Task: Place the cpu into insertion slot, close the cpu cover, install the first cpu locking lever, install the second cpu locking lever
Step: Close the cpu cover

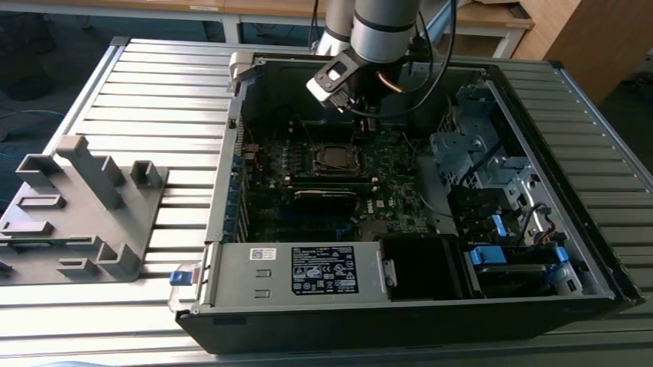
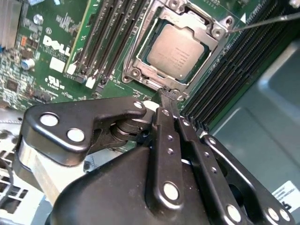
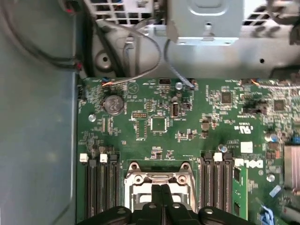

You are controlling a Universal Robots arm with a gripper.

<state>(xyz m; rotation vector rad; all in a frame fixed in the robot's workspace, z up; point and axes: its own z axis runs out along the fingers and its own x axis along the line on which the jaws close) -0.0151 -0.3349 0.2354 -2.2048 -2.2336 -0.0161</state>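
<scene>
Grey fixture is sitting left on the slatted table, then the open PC case, with its drive cage right. The cpu is lying seated in the socket mid-motherboard, with the cpu cover lying down around it. Gripper is hovering just beside the socket edge, fingers pressed together, carrying nothing. You're dealing with light, stiff, fragile parts: I'd be pushing on the frame or wire lever, never the chip top. Memory slots are crowding both sides.
</scene>
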